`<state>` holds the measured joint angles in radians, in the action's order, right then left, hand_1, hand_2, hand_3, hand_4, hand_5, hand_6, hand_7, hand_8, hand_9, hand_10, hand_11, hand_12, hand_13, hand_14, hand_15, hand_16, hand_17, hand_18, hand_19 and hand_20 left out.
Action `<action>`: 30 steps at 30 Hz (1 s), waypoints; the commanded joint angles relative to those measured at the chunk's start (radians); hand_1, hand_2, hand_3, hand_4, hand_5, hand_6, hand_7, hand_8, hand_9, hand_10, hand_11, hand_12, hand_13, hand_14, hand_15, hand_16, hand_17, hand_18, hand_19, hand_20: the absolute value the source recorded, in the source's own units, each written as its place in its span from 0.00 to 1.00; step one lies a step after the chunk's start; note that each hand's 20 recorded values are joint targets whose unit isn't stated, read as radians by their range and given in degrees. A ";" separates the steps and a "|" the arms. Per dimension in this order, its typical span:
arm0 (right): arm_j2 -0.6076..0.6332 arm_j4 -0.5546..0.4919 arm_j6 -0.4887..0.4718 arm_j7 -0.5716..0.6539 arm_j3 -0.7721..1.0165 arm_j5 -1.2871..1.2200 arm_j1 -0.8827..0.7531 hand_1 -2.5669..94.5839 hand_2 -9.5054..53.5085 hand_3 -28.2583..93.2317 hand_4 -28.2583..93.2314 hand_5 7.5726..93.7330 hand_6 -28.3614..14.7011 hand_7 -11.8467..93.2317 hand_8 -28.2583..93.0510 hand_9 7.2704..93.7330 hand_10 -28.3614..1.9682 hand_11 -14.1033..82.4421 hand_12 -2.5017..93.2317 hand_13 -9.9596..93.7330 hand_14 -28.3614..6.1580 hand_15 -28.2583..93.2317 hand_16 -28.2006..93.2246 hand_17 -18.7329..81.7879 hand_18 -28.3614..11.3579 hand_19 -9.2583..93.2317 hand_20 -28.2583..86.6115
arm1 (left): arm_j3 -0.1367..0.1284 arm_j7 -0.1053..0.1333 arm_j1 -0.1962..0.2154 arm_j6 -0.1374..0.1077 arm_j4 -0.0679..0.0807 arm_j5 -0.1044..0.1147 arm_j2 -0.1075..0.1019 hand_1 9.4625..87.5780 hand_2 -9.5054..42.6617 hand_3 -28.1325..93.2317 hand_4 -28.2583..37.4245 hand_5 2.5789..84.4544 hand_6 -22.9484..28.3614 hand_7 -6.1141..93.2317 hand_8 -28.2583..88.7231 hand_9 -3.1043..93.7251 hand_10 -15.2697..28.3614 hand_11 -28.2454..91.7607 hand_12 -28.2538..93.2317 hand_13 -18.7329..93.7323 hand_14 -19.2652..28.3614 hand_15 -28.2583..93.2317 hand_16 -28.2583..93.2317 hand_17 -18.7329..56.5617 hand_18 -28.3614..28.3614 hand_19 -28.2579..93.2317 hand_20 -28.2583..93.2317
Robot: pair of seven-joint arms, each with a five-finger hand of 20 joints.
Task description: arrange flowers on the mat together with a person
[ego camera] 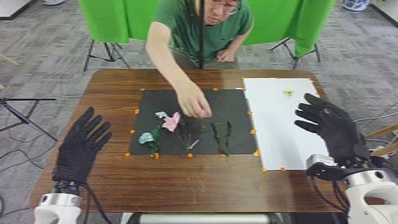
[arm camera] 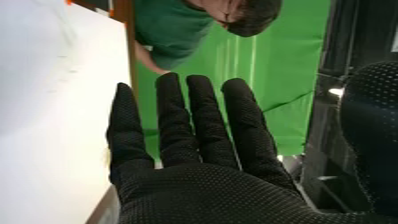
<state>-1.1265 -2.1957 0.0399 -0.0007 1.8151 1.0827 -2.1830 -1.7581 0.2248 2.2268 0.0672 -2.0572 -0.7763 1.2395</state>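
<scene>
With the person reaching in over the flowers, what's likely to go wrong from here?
The person's hand is close to the pink flower and green stems, so it might nudge them out of place. The blue flower lies near the pink one; lifting either could drag the other. The robot's right hand is at the white sheet; if it swung inward, it might bump the person's arm.

A lab with green backdrop (ego camera: 108,21)
</scene>
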 commanded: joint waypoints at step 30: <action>0.389 0.332 0.229 0.330 -0.322 1.041 0.474 0.36 0.00 0.92 0.00 0.40 0.58 0.39 0.09 0.42 0.57 0.43 0.24 0.52 0.52 0.67 0.36 0.36 0.20 0.81 0.60 | 0.010 -0.006 0.000 0.010 0.008 -0.003 -0.007 0.24 0.09 0.79 0.02 0.25 0.47 0.26 0.15 0.22 0.57 0.39 0.36 0.33 0.67 0.37 0.28 0.10 0.86 0.55 0.29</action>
<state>-0.8829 -2.0194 0.4103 0.2275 1.5717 1.5988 -1.9607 -1.7547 0.2235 2.2222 0.0681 -2.0564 -0.7769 1.2385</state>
